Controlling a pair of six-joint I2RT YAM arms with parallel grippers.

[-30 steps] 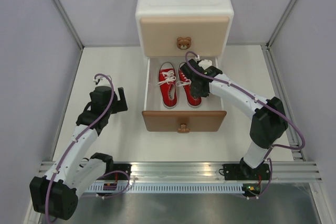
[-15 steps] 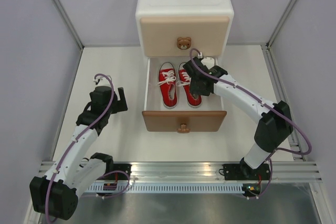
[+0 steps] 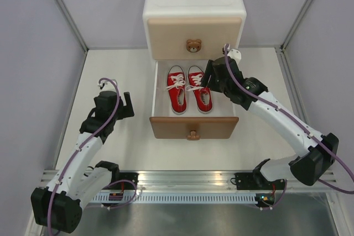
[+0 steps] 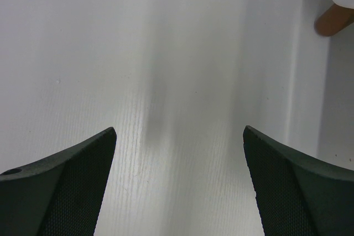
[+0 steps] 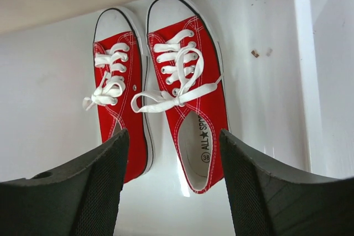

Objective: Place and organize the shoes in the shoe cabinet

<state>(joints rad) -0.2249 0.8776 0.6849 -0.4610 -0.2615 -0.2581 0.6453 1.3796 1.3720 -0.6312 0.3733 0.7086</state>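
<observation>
The shoe cabinet stands at the back, its beige upper drawer shut. Its lower drawer is pulled out, brown front towards me. The pair of red shoes, left and right, lies side by side inside it, toes to the back. My right gripper is open and empty just above the right shoe's right side. In the right wrist view both red shoes lie beyond the open gripper. My left gripper is open and empty over the table. The orange shoes are out of view.
Bear knobs sit on the upper drawer and the lower front. The left wrist view shows the bare white table, the open gripper and a brown cabinet leg. Grey walls enclose the table.
My right gripper has drawn up and back to the right, away from the right red shoe, which stays in the drawer. The right arm's elbow has swung right. The left arm has not moved.
</observation>
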